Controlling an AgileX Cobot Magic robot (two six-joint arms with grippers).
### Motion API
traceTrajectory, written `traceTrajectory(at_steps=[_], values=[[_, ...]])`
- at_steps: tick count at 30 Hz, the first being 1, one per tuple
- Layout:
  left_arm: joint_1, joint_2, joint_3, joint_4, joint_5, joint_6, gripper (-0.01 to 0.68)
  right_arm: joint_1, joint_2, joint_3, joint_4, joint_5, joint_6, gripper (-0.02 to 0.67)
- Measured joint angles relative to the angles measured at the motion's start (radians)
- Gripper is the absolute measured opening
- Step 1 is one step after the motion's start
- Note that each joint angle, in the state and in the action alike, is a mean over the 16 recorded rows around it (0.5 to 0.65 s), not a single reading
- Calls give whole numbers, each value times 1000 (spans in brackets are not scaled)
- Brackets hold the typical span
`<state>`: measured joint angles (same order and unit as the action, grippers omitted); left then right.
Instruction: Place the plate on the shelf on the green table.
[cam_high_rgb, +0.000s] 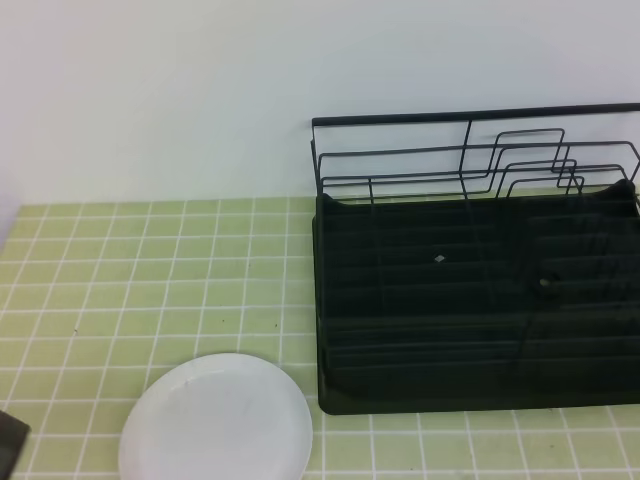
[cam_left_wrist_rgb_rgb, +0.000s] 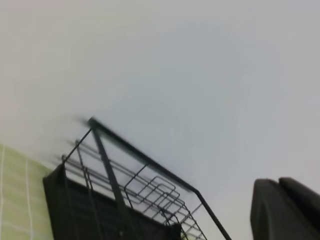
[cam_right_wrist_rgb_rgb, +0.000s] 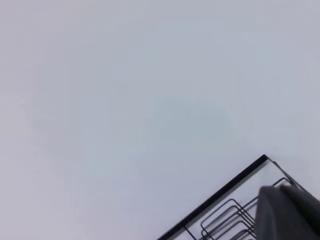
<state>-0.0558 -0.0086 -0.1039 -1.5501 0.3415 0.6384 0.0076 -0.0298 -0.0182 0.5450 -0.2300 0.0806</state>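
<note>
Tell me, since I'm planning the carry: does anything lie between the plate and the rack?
Nothing visible does. The plate lies flat on the green table just left of the shelf, with only bare tiles between them.

The plate (cam_high_rgb: 216, 420) is looking smooth and plain white, with a soft, faintly glossy sheen. The shelf (cam_high_rgb: 478, 300) is showing a matt black ribbed tray, seemingly plastic, under thin black metal wire dividers. The table (cam_high_rgb: 150, 270) is presenting small light green tiles, smooth, with white grout lines.
</note>
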Motion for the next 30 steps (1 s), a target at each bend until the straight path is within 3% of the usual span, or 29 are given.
traceTrajectory(at_steps=[7, 15, 23, 30], values=[[0, 97, -150, 181, 32, 41, 0, 0, 36, -153, -233, 140, -7, -4], [0, 326, -304, 446, 97, -34, 0, 13, 186, -417, -452, 455, -57, -4], [0, 587, -394, 655, 155, -129, 0, 69, 410, -618, -467, 784, -110, -4], [0, 772, -440, 878, 218, -245, 3, 112, 562, -696, -403, 952, -147, -4]])
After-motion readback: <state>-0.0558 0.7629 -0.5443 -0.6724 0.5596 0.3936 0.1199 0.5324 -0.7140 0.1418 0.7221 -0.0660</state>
